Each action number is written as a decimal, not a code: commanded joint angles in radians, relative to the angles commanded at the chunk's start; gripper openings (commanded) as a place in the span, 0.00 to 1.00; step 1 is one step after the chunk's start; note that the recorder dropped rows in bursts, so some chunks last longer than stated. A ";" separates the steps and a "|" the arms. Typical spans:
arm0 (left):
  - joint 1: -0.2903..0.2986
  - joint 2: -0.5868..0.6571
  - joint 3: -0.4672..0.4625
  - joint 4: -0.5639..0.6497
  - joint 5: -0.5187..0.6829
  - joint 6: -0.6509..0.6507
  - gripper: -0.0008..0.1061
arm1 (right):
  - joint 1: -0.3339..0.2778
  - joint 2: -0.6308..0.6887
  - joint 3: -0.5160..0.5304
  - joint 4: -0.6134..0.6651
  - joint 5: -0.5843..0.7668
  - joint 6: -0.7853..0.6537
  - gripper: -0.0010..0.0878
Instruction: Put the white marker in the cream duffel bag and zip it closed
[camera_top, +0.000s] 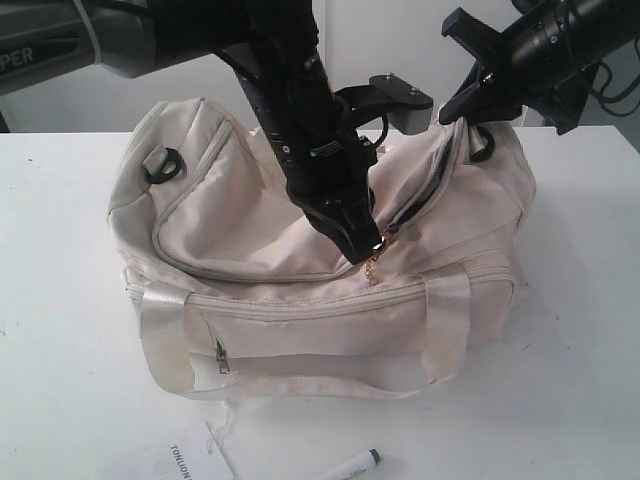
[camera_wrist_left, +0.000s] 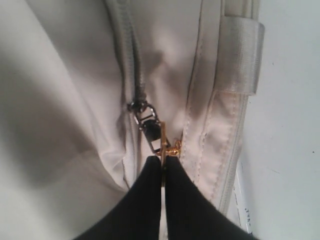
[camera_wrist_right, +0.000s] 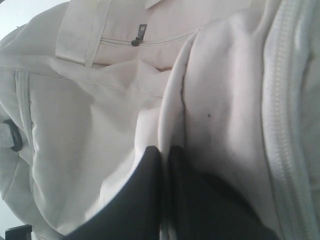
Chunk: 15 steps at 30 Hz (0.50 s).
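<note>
The left gripper (camera_wrist_left: 164, 159) has its jaws pinched tight on the zipper pull (camera_wrist_left: 151, 129) of the cream duffel bag (camera_top: 250, 220). The right gripper (camera_wrist_right: 165, 150) is clamped on a fold of cloth at the bag's end. The fabric is soft and slumps, so the slider likely needs that anchoring hold. The white marker (camera_top: 350, 467) lies outside the bag at the front edge of the desk (camera_top: 580, 380), near a paper tag (camera_top: 190, 458) — light, stiff, apt to roll — best pinched mid-barrel.
</note>
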<state>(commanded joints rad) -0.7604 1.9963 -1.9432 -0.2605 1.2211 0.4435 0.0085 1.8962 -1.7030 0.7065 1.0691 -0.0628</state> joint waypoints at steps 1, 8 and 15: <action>0.000 0.000 0.000 0.000 0.000 0.000 0.01 | 0.000 0.000 0.000 0.000 0.000 0.004 0.01; 0.000 0.000 0.000 0.000 0.000 0.000 0.01 | 0.000 0.000 0.000 0.000 0.000 0.017 0.04; 0.000 -0.008 0.000 -0.037 0.000 0.002 0.01 | 0.000 0.000 0.000 0.000 0.002 0.019 0.28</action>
<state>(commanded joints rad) -0.7604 1.9882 -1.9432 -0.2971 1.2211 0.4454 0.0085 1.8962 -1.7030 0.7065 1.0713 -0.0437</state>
